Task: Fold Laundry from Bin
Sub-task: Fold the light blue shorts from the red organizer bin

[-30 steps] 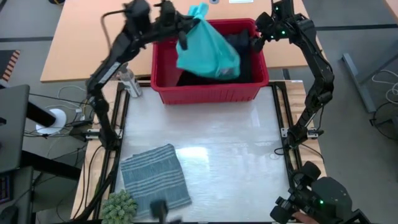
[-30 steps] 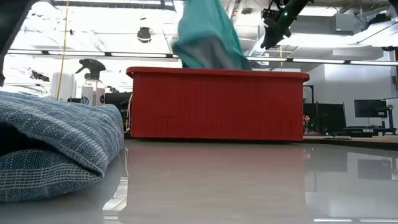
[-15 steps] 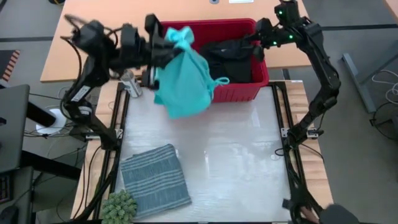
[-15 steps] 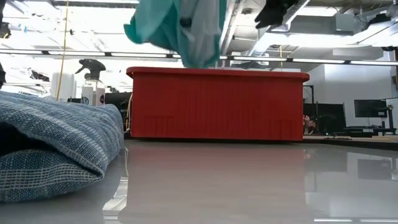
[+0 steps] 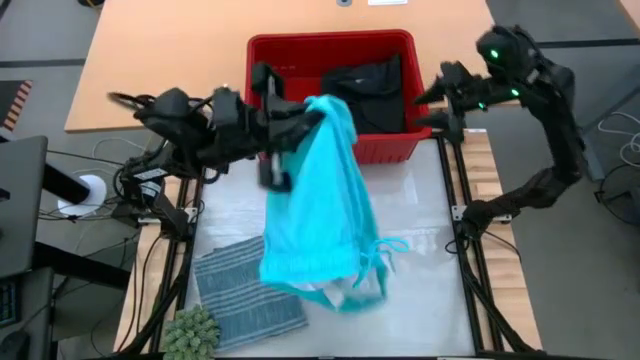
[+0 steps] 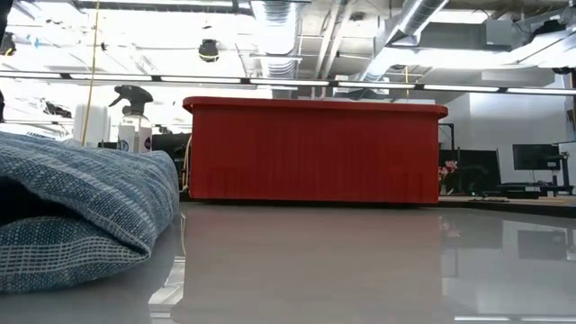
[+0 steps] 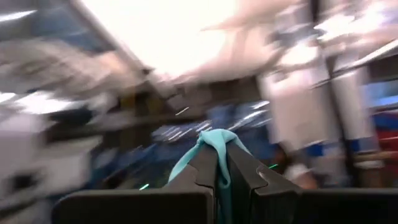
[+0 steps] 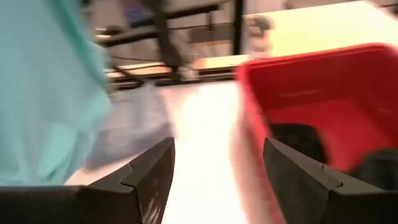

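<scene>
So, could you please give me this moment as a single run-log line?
left gripper: shut on turquoise garment, held over table | right gripper: open, beside red bin | black clothes: in bin

No text, label, brand, number or sign can be read in any view.

There are two grippers. The left gripper [image 5: 322,108] is closed on one turquoise garment [image 5: 318,215], which hangs down from it. The right gripper [image 5: 440,100], with its fingers apart, holds nothing. There is one red bin [image 5: 334,55], beyond the left gripper and beside the right one, with black garments [image 5: 365,85] inside; how many I cannot tell. One striped blue-grey garment [image 5: 245,290] lies folded on the table, below the left gripper. One spray bottle [image 6: 134,115] stands beside the bin. One small green plant [image 5: 190,335] sits at the table edge.
</scene>
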Action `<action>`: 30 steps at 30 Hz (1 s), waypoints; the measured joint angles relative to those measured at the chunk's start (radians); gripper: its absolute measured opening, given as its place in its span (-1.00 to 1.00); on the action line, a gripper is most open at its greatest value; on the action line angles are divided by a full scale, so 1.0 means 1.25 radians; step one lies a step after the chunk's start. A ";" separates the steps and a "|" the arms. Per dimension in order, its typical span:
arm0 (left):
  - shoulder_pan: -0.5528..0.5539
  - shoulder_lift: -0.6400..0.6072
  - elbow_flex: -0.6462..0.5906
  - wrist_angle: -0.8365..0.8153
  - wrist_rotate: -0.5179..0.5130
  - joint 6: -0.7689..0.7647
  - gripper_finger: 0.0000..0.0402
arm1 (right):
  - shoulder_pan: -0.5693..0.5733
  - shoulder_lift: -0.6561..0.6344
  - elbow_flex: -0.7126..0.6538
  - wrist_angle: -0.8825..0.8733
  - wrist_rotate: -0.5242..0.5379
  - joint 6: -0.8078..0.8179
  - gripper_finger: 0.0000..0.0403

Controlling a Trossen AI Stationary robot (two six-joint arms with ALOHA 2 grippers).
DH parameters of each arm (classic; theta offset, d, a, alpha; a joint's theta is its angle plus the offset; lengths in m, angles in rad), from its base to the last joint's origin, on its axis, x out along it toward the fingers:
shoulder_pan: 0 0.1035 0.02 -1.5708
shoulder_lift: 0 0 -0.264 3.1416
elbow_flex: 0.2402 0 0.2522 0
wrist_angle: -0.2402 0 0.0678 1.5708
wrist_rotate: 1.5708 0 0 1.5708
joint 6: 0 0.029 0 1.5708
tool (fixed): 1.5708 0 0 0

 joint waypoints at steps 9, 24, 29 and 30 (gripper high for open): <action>0.013 0.035 -0.001 -0.247 -0.373 -0.283 -1.00 | 0.326 -0.089 0.000 -0.129 0.055 0.262 0.34; -0.101 0.022 0.002 -0.481 -0.238 -0.505 -1.00 | 0.921 -0.021 -0.001 -0.085 0.495 0.661 0.34; -0.159 0.021 0.002 -0.436 -0.260 -0.425 -1.00 | 1.001 0.037 -0.001 -0.080 0.576 0.740 0.34; -0.163 0.019 0.002 -0.442 -0.266 -0.417 -1.00 | 1.014 0.051 -0.001 -0.082 0.587 0.757 0.34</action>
